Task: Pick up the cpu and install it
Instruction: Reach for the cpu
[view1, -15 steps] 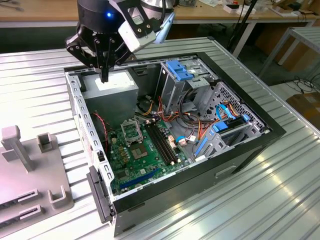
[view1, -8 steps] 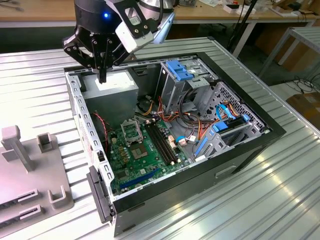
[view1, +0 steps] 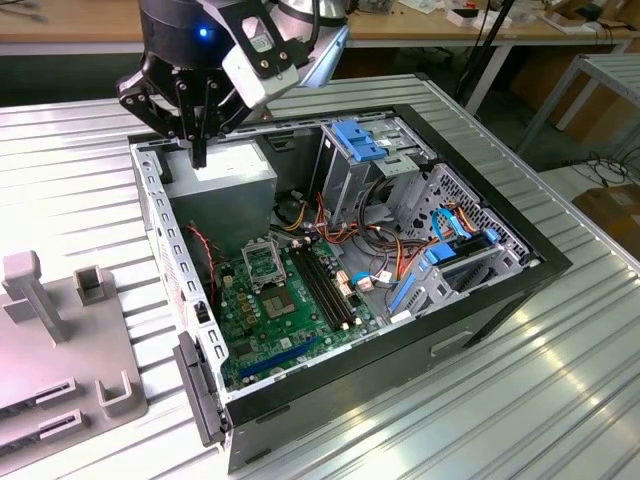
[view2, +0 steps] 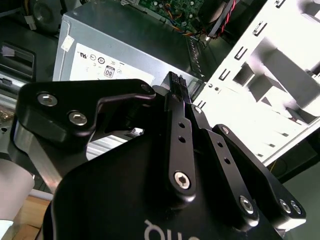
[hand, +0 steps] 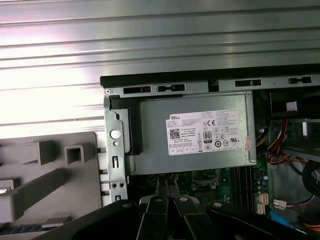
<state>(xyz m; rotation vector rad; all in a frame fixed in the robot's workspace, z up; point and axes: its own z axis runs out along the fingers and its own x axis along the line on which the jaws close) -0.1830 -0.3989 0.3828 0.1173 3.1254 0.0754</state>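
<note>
My gripper (view1: 200, 158) hangs over the back corner of the open computer case (view1: 480, 318), just above the grey power supply (view1: 228, 182). In both wrist views its black fingers (view2: 176, 87) (hand: 167, 187) stand pressed close together, and no object shows between them. The cpu is out of view. The square socket with a silver frame (view1: 262, 266) lies on the green motherboard (view1: 290, 325), some way in front of the gripper; in the first wrist view the socket (hand: 205, 176) peeks out just past the power supply (hand: 200, 135).
A grey fixture plate with upright blocks and slots (view1: 50, 345) (hand: 45, 175) lies on the ribbed metal table at the exterior view's left. Drive cages with blue clips (view1: 360, 140), coloured cables (view1: 400, 250) and the case's metal side wall (view1: 160, 215) crowd the case interior.
</note>
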